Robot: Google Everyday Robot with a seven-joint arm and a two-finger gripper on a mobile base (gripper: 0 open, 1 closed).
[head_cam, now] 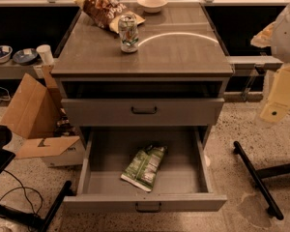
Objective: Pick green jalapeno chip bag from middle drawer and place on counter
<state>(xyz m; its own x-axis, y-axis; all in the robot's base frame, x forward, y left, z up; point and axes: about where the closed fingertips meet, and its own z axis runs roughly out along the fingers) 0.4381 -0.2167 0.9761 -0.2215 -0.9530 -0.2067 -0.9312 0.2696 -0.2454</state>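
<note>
Picking is not begun: chip bag (145,167) lies in middle drawer (111,153), down-left of my claw (279,100), which is open and empty.

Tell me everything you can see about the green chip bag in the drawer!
The green jalapeno chip bag is small and crinkled, green with a white panel and print. It lies flat and slanted on the grey floor of the open middle drawer, touching nothing else. The gripper hangs far away, at the view's right edge.

Speckled floor (222,146), open cardboard box (31,105) at left, black chair base (256,178) at right.
</note>
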